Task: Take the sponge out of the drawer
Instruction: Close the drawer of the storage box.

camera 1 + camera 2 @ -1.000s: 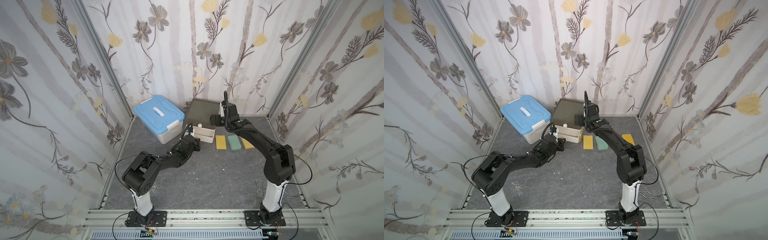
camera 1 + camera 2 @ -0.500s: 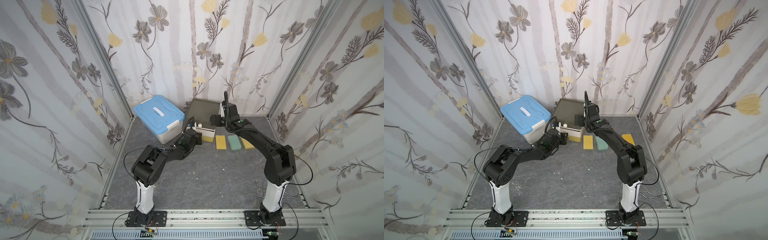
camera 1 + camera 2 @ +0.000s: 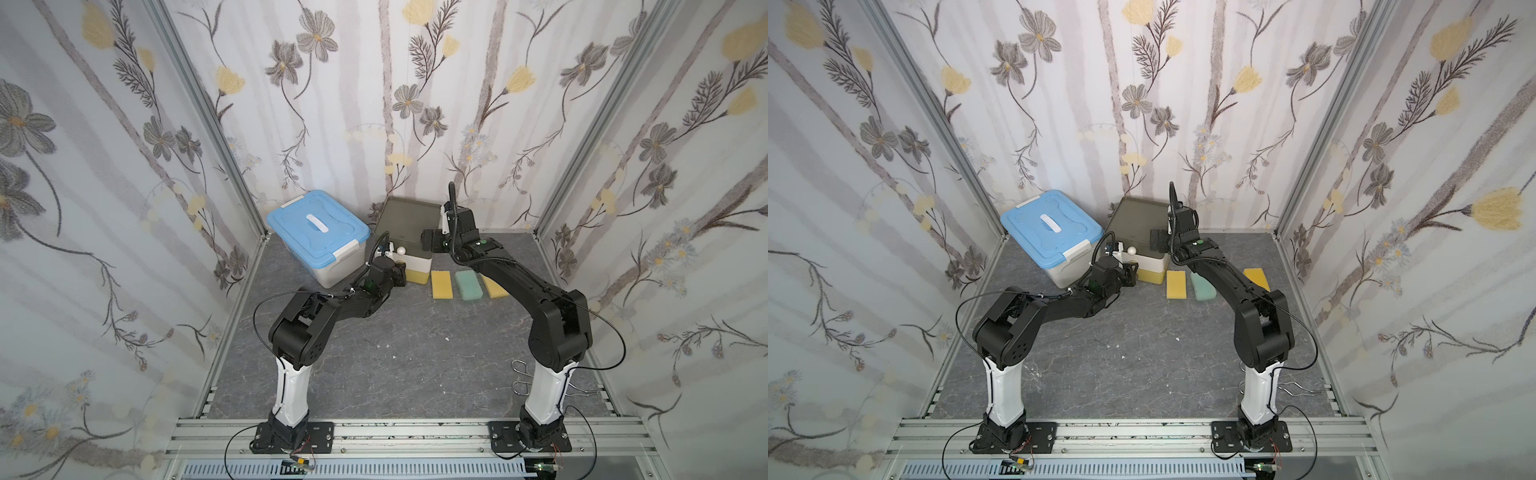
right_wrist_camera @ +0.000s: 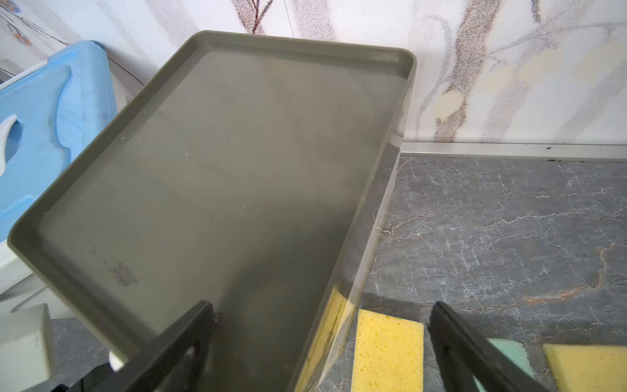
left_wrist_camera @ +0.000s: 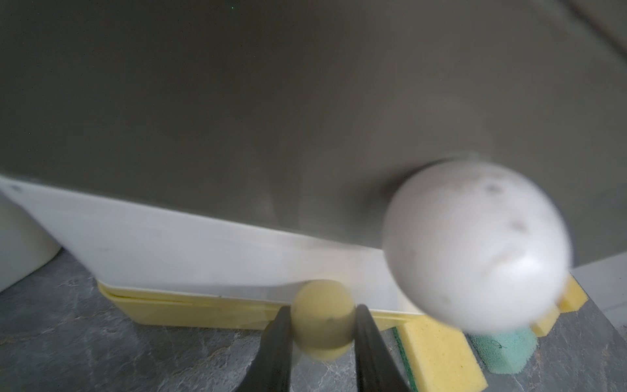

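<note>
A small drawer unit with an olive-grey top (image 3: 409,216) stands at the back wall. It has a white middle drawer (image 3: 419,261) under an olive-grey top one and a yellow lower drawer (image 3: 417,276). My left gripper (image 5: 322,322) is shut on the white drawer's round yellow knob (image 5: 322,314), low at the unit's front (image 3: 1133,272). The yellow front (image 5: 190,312) sits close under the white one, and no inside shows, so any sponge in the drawer is hidden. My right gripper (image 4: 322,309) hangs open over the unit's top right edge (image 3: 432,241), holding nothing.
Three sponges lie on the grey floor right of the unit: yellow (image 3: 441,284), green (image 3: 468,284) and yellow (image 3: 494,286). A blue-lidded bin (image 3: 318,228) stands left of the unit. The olive-grey top drawer's white knob (image 5: 475,247) juts out beside my left gripper.
My left arm has stretched toward the back, carrying its gripper and the yellow knob closer to the unit. The right arm has not moved.
</note>
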Motion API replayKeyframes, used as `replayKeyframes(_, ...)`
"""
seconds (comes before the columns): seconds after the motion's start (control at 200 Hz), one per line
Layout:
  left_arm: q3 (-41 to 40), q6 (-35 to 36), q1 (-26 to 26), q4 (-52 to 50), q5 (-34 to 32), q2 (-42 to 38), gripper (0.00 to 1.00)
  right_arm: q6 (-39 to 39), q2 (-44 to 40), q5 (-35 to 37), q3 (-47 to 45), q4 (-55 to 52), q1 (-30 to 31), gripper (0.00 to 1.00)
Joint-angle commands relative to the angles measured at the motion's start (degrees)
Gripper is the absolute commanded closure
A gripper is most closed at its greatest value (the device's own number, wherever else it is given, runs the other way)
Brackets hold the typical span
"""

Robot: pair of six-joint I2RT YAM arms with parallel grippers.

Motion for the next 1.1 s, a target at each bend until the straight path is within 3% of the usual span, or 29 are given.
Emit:
replayKeyframes(0.0, -1.2, -0.3, -0.2, 8.2, 2.6, -1.5, 0.71, -1.9, 0.3, 0.3, -0.6, -7.3, 0.3, 0.01)
replayKeyframes(0.125, -4.5, 0.5, -0.2, 9.5, 2.5, -4.7, 0.42, -1.9, 0.0, 0.5, -0.9, -6.9, 0.2, 0.01)
replayKeyframes(0.38, -10.4, 2.4, -0.2, 8.7, 5.4, -12.1, 0.28, -1.6, 0.0, 0.8, -0.5, -5.1, 0.2, 0.0)
replayKeyframes(0.415, -11.1, 2.8, -0.2, 8.2, 5.6, -13.0, 0.03, -1.6, 0.1, 0.8, -0.3, -4.9, 0.1, 0.0)
replayKeyframes(0.43, -11.3, 2.9, -0.2, 7.9, 5.7, -13.4, 0.0, -1.6, 0.1, 0.8, -0.2, -4.9, 0.1, 0.0)
replayKeyframes(0.859, -20.6, 7.2, -0.5, -2.1, 4.3, -23.7, 0.0, -0.1, -1.5, -0.1, 0.1, -3.0, 0.2, 0.0)
replayKeyframes(1.094, -15.5, 7.2, -0.5, -6.5, 2.2, -17.2, 0.1, 0.2, -1.4, -0.8, -0.4, -2.5, 0.2, 0.0)
